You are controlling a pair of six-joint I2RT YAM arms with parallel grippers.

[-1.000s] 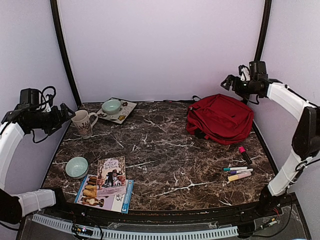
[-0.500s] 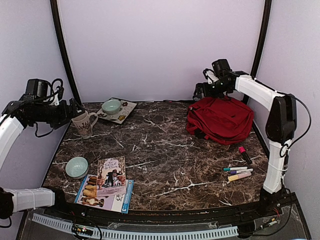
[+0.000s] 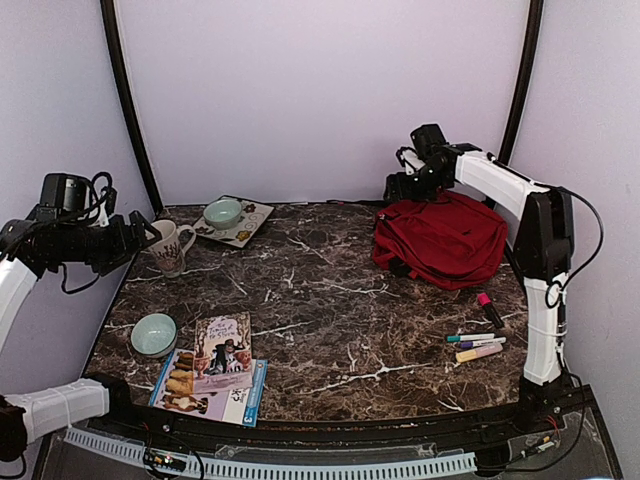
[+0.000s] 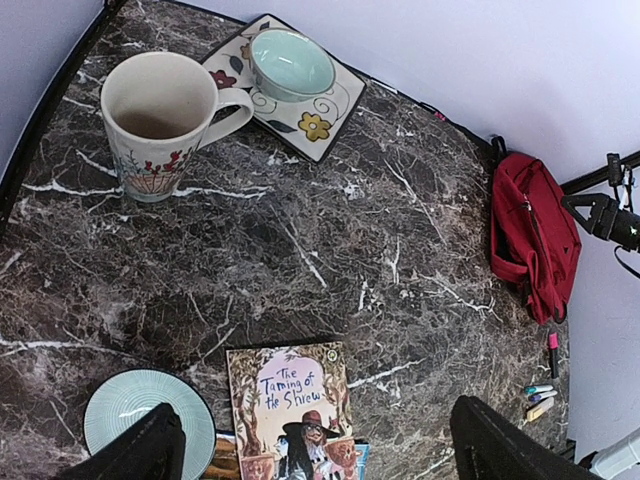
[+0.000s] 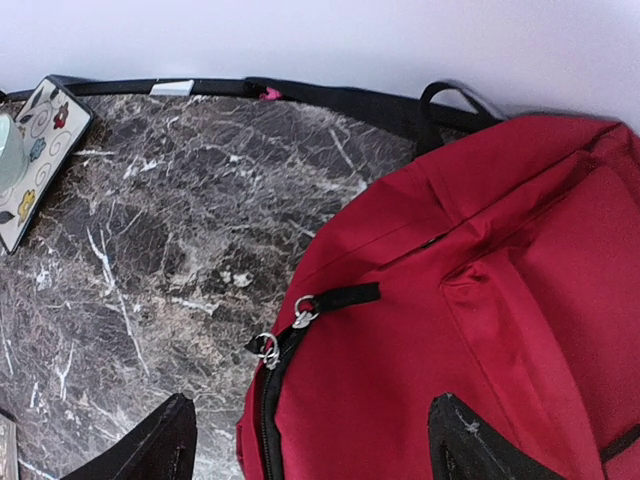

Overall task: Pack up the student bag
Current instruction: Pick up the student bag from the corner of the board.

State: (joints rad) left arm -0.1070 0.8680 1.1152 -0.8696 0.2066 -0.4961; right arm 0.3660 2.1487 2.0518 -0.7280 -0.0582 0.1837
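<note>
The red student bag [image 3: 442, 237] lies flat at the far right of the table, zipped shut; it also shows in the right wrist view [image 5: 470, 330] and the left wrist view [image 4: 530, 235]. Its zipper pulls [image 5: 285, 330] sit at its left edge. My right gripper [image 3: 396, 186] hovers open above the bag's far left corner, holding nothing. My left gripper [image 3: 140, 240] is open and empty, high at the left edge near the mug. Two books [image 3: 215, 375] lie at the front left, the top one [image 4: 290, 405] titled "The Taming of the Shrew". Several markers [image 3: 478, 340] lie at the front right.
A patterned mug [image 3: 168, 246] stands at the back left. A square plate [image 3: 245, 225] with a pale green bowl [image 3: 222, 212] sits behind it. Another pale green bowl [image 3: 153, 334] sits by the books. Black frame posts rise at both back corners.
My right arm has swung left from the far right, over the bag's far left corner. My left arm shifted near the mug, then drew back a little.
</note>
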